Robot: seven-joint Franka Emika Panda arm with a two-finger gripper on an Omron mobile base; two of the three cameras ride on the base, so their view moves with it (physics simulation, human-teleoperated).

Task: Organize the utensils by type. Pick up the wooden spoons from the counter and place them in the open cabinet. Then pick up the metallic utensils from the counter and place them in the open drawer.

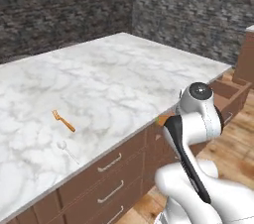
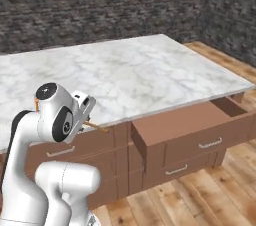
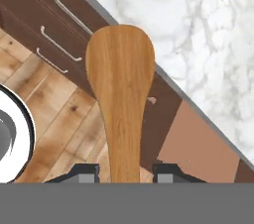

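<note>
**Wooden spoon clamped in the robot's gripper beside the marble counter**

The large wooden spoon [image 3: 120, 94] sits clamped between the two dark fingertips of the gripper [image 3: 122, 172], its handle running up from between them and its broad rounded bowl hanging over the brown cupboard fronts [image 3: 34, 15] and the plank floor [image 3: 54, 114], just off the counter's edge. In the right base view the white arm [image 2: 55, 115] is folded low in front of the cupboards, and a thin golden-brown length of the spoon's handle [image 2: 96, 126] pokes out from the hand against the drawer fronts.

On the white marble counter [image 1: 114, 74] two utensils lie near the front edge: the slim orange-brown fork [image 1: 63, 120], tines pointing away from the robot, and just beside it, nearer the edge, the small pale spoon [image 1: 66, 150] (faint against the veined stone). They lie close together but apart.

To the arm's right the open drawer [image 2: 200, 120] stands pulled out from under the counter, its reddish-brown box showing a plain bottom. The same drawer's corner [image 1: 229, 91] appears past the arm in the left base view. Silver bar handles [image 1: 110, 162] mark the closed drawer fronts below the counter, and a dark stone wall [image 2: 100, 5] rises behind it.
</note>
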